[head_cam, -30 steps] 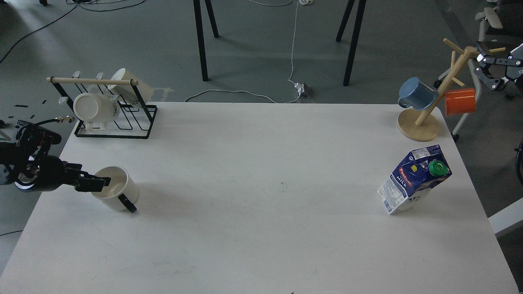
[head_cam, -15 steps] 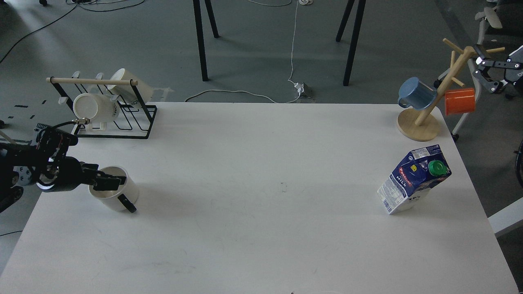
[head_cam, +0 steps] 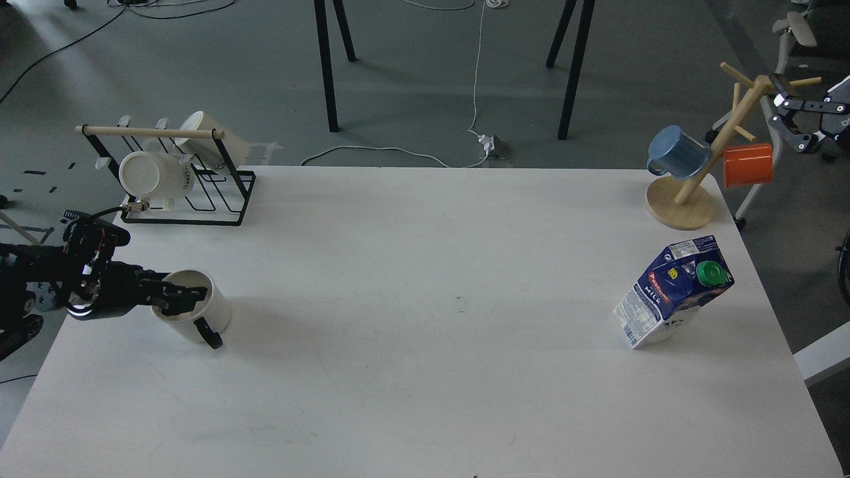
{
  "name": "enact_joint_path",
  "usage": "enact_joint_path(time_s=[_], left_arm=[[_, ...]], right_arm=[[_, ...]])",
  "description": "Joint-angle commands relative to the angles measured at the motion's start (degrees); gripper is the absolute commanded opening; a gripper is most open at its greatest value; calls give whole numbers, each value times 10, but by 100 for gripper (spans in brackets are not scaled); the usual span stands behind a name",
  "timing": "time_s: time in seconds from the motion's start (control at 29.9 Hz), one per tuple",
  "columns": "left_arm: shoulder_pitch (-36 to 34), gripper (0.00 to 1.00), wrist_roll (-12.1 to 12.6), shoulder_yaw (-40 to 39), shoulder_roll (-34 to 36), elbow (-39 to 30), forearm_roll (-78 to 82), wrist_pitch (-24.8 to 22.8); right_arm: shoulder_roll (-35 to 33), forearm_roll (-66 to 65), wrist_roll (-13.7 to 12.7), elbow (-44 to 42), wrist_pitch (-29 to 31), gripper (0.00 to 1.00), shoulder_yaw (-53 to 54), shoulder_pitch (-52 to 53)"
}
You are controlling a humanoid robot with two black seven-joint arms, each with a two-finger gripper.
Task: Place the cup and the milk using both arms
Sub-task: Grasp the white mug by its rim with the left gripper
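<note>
The cup (head_cam: 199,317), a white mug with a black handle (head_cam: 210,335), stands at the table's left side. My left gripper (head_cam: 188,296) comes in from the left and grips the cup's near rim, with one finger across the cream inside. The milk (head_cam: 672,293), a dark blue carton with a green cap (head_cam: 711,271), stands untouched at the table's right side. My right gripper (head_cam: 778,106) hangs off the table at the far right, behind the wooden mug tree, with its fingers apart and empty.
A black wire rack (head_cam: 179,179) with white mugs stands at the back left, close behind my left arm. A wooden mug tree (head_cam: 684,199) with a blue mug (head_cam: 677,151) and an orange mug (head_cam: 748,164) stands at the back right, just behind the milk.
My left gripper has slid right, further over the cup's mouth. The cup has shifted slightly right with it. The right gripper and the milk have stayed where they were.
</note>
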Motion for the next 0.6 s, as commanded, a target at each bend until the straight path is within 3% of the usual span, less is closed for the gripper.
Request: enact_joint_path(time_s=[0.0,0.23,0.3,0.37,0.43,0.57], left_arm=[[8,37,0,0,1,-5,1,0],[14,29,0,0,2,-7,2,6],[15,21,0,-1,3,-7,2,10],[14,19,0,-2,5,-7,2,13],[14,4,0,-1,5,-7,2,14],[14,0,0,-2,7,-8,2,26]], right_arm=[[0,0,0,-1,0,99,0,-1],[1,0,0,0,0,99,-2,-2],[1,0,0,0,0,99,-2,-4],[1,0,0,0,0,99,0,-4],[1,0,0,0,0,99,-1,-4],[1,0,0,0,0,99,-1,-5]])
